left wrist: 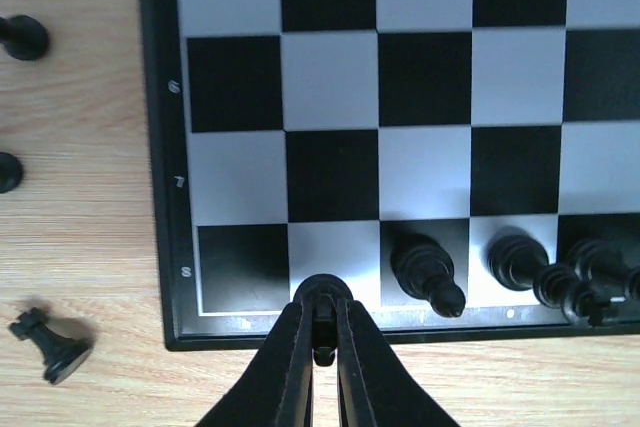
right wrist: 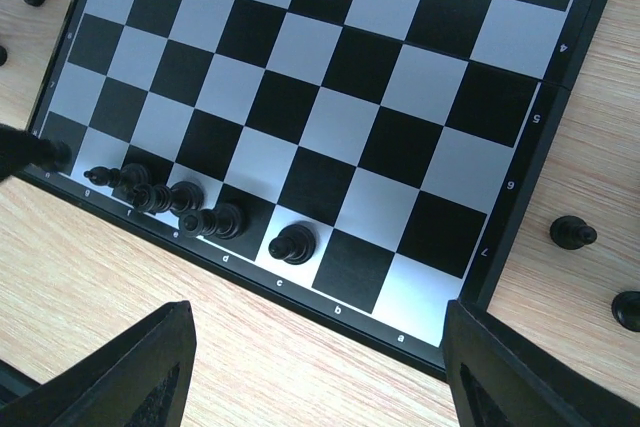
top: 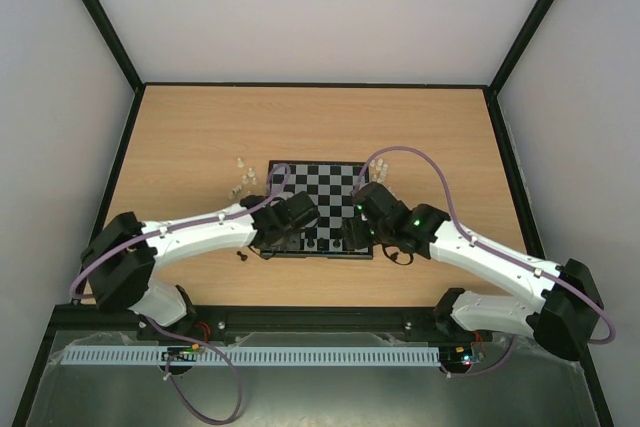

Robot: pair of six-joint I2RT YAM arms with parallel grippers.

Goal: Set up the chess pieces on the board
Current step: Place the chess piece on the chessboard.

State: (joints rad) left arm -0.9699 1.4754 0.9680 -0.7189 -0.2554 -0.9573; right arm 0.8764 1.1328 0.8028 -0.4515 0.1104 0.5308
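Starting at the left gripper (left wrist: 322, 322), we find its jaws clenched on the round head of a black chess piece (left wrist: 320, 289). That piece stands upright on a pale square in the edge row of the board (left wrist: 160, 197) nearest the arms, one square in from the board's left corner. Along the same row, three more black pieces (left wrist: 428, 272) stand on the neighbouring squares toward the board's right side. The right wrist view shows a fourth, a black bishop (right wrist: 293, 243), one square further along.

The right gripper (right wrist: 318, 347) hangs released just off the board's near edge. Its jaws are spread wide, and only the wooden table (top: 180, 127) lies between them.

Off the board's left edge we see three loose black figures (left wrist: 25, 37) on the table. Two are upright, and the one closest to the board's near left corner is a toppled piece (left wrist: 50, 342) lying on its side. Off the board's right edge stand two further dark pieces (right wrist: 572, 233), both upright and apart from each other.

From the top view, translucent whitish pieces (top: 240, 182) cluster just outside the board's far left corner. A second whitish group (top: 383, 172) sits just outside the board's far right corner. These are too small for us to tell their kinds.
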